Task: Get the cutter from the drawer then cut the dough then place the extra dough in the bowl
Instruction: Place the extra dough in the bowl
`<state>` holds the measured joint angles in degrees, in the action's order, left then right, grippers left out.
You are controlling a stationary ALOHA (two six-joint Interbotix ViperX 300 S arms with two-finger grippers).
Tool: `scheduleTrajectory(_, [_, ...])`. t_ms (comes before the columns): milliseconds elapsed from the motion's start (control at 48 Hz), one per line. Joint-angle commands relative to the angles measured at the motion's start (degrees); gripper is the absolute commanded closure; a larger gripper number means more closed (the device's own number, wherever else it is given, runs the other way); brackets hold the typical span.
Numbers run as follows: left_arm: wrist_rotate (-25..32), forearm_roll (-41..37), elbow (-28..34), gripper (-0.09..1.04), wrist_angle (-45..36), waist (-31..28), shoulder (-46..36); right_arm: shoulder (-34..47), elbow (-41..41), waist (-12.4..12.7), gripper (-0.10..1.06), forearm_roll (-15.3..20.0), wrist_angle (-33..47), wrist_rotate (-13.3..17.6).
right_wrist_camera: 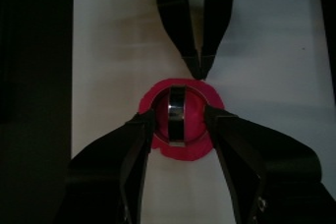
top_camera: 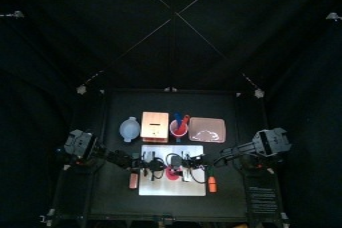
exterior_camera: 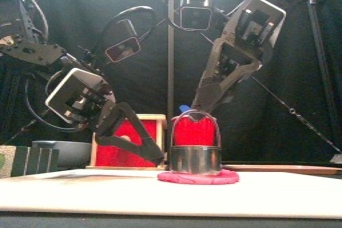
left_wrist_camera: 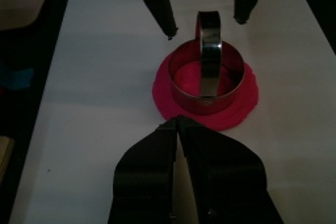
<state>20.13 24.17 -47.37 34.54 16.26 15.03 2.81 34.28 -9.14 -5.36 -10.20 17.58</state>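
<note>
Where round metal cutter point(exterior_camera: 195, 158) sits, flat pink dough point(exterior_camera: 198, 178) beneath.

Shiny metal cutter point(exterior_camera: 195, 159) — soft matt dough point(exterior_camera: 198, 178) — smooth white board point(exterior_camera: 171, 194)

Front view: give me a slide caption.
Cutter rests on dough; right gripper open above it, left gripper shut alongside.
</note>
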Motion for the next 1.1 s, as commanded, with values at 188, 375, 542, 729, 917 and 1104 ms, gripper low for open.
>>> scheduleTrajectory(188, [-0.09,-0.35,1.32,0.44,0.62,-0.18,1.05,-0.18,-1.85,0.0,0.16,0.09,-0.18,0.09])
scheduleTrajectory(375, [0.0,-0.44,2.2,0.45,0.62,-0.18,1.93,0.0,-1.85,0.0,0.16,0.53,-1.14,0.09])
scheduleTrajectory(542, [-0.09,-0.35,2.64,0.46,0.26,-0.26,3.52,0.53,-1.93,-0.35,0.16,1.41,-1.41,0.0])
scheduleTrajectory(729, [-0.09,-0.26,2.81,0.47,-0.35,-0.35,3.6,1.14,-2.55,-0.79,0.17,1.49,-1.58,0.0])
scheduleTrajectory(917, [-0.09,-0.26,2.64,0.47,-0.44,-0.26,3.6,1.85,-3.08,-0.88,0.23,1.49,-2.37,0.0])
scheduleTrajectory(1104, [-0.18,-0.18,2.55,0.47,-0.7,-0.26,3.69,2.2,-3.87,-0.88,0.37,1.76,-2.55,0.0])
